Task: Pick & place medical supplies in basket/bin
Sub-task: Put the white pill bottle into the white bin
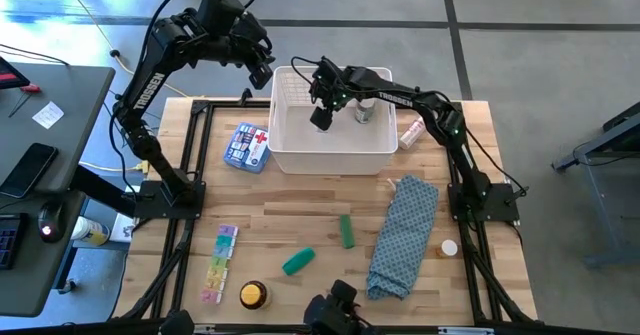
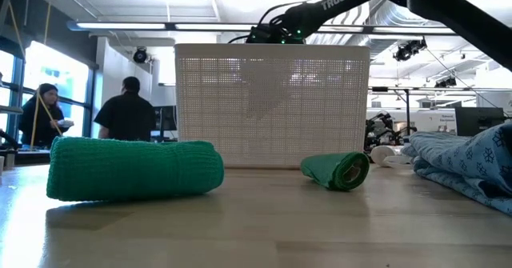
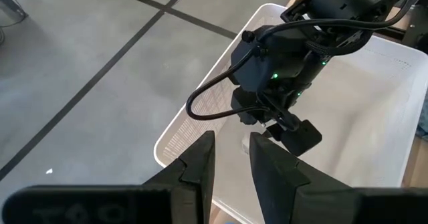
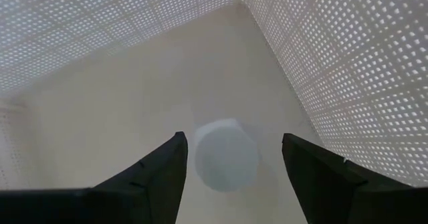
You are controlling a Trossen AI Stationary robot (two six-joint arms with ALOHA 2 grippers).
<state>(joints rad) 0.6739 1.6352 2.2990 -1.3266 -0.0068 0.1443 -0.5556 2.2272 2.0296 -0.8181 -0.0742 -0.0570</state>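
Right wrist view looks straight down into the white lattice basket point(image 4: 314, 57), and between my two dark fingers point(image 4: 150, 177) a white-capped bottle point(image 4: 226, 156) shows cap-up over the basket's floor. My fingers stand apart on either side of it with a gap to each, so my right end effector point(image 4: 227, 167) is open and grips nothing; whether the bottle is dropping or at rest, I cannot tell.

From the high view, my right end effector point(image 1: 322, 113) hangs inside the basket point(image 1: 300, 160) near its left half. A second bottle point(image 1: 362, 110) sits by the far wall.

My left end effector point(image 3: 229, 164) waits above the basket's far left corner, fingers partly open around nothing, clear of the working arm.

Out on the surface point(image 1: 290, 225) the other supplies lie where I can reach them next: the red-cross pack point(image 1: 247, 147) just left of the basket, the pinkish tube point(image 1: 411, 132) at its right, two green rolls point(image 1: 345, 231), the rainbow pill organiser point(image 1: 218, 265), the yellow tin point(image 1: 253, 295), and a small white-capped bottle point(image 1: 448, 247) beside the blue patterned cloth point(image 1: 405, 235).
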